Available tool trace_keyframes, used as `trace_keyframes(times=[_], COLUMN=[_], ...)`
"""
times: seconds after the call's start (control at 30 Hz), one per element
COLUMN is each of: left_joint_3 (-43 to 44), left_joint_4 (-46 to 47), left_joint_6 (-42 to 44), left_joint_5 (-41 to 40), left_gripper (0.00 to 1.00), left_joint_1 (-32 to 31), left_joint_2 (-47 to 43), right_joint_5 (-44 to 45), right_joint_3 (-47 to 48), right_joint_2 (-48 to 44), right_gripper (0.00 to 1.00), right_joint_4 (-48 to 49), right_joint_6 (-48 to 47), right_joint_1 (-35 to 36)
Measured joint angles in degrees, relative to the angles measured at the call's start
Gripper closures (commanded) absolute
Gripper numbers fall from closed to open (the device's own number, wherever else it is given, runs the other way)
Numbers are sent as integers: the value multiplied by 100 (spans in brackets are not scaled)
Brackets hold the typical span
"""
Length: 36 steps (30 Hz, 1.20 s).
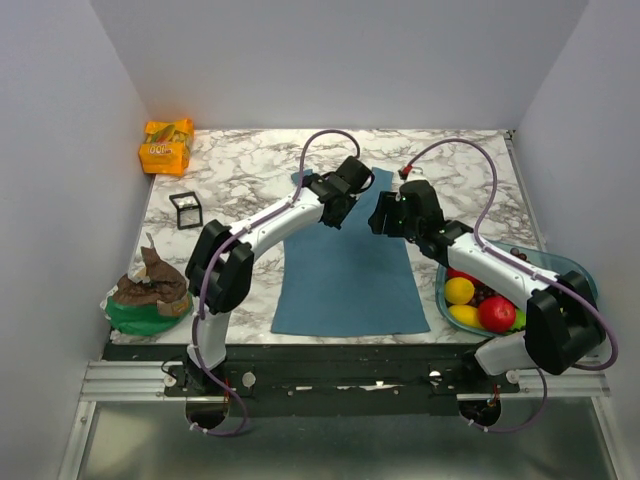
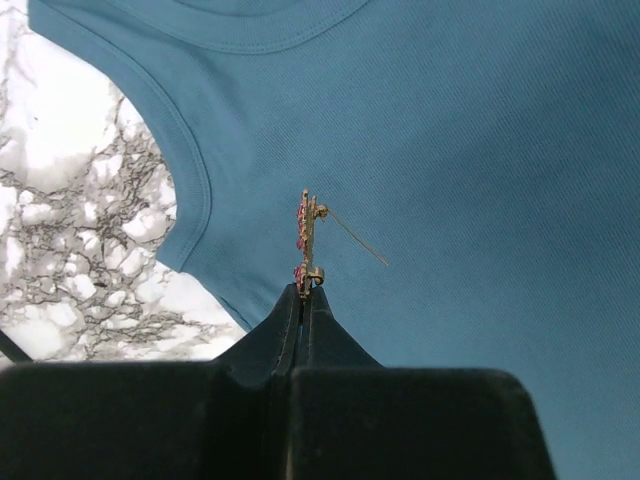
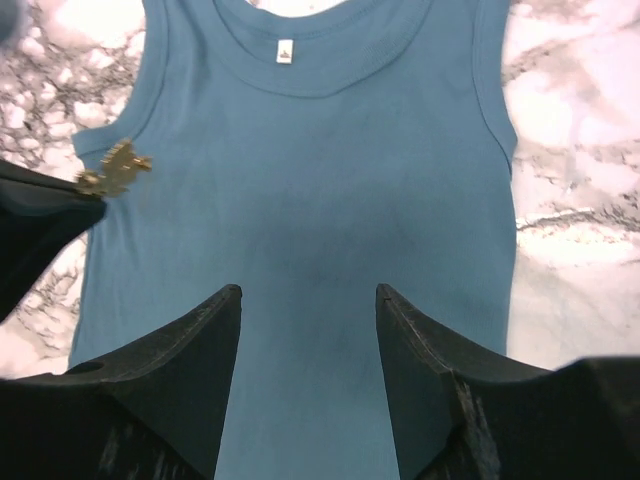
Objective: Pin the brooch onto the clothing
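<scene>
The teal tank top (image 1: 345,280) lies flat on the marble table (image 1: 240,170), its neck toward the far wall and its hem toward the arm bases, with the small white label (image 3: 284,51) showing inside the scoop neck. The left jaws are pressed together on the lower edge of the brooch (image 2: 306,240), which stands edge-on above their tips: a thin gold frame with reddish stones on one face, and its fine pin swung out at an angle on the other side. The brooch hangs over the upper part of the top, close to the curved hem of an armhole, where blue fabric meets bare marble; whether the pin touches the cloth I cannot tell. From the right wrist view it shows as a small gold shape at the left edge of the garment. The right jaws stand apart with nothing between them, poised over the chest of the top and below the neckline. Off to the sides sit an orange packet (image 1: 166,145), a small black-framed clear box (image 1: 185,208), a brown and green bag (image 1: 148,295) and a bowl of fruit (image 1: 575,268).
</scene>
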Motion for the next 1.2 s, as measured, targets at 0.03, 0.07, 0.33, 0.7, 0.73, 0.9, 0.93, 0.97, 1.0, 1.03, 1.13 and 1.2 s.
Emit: trace_keyframes(times=[0.03,0.07,0.33,0.7,0.73,0.9,0.93,0.97,1.0,1.03,1.13,1.2], left_joint_3=[94,192,852,1838,1873,1934,1958,1987,2004,2011,2011,2013], left_joint_4=[-44,-63,-170,-645,-669,-874,-918,-960,-981,-988,-997,-999], left_joint_6=[-17,-50,-492,-1088,-1108,-1150,-1150,-1150,-1150,-1150,-1150,-1152], left_joint_5=[7,46,348,428,428,420,396,378,369,369,372,374], left_gripper=[100,100,100,100,100,100,100,100,100,100,100,100], left_joint_1=[-13,-13,-31,-59,-68,-114,-116,-116,-116,-109,-98,-98], left_joint_2=[105,214,750,1631,1681,1829,1862,1888,1906,1921,1930,1932], right_joint_5=[-9,-20,-35,144,153,116,85,46,-9,-57,-240,-332], right_joint_3=[-7,-22,-352,-730,-723,-601,-560,-509,-472,-426,-243,-146], right_joint_2=[0,0,26,190,243,586,662,741,813,883,1165,1353], right_gripper=[36,37,40,40,40,42,42,42,41,41,41,41], right_joint_4=[63,103,297,400,435,560,590,614,638,654,726,780], right_joint_6=[0,2,79,328,328,315,315,317,317,321,330,343], right_joint_1=[-4,-20,-214,-229,-236,-238,-238,-238,-238,-238,-238,-238])
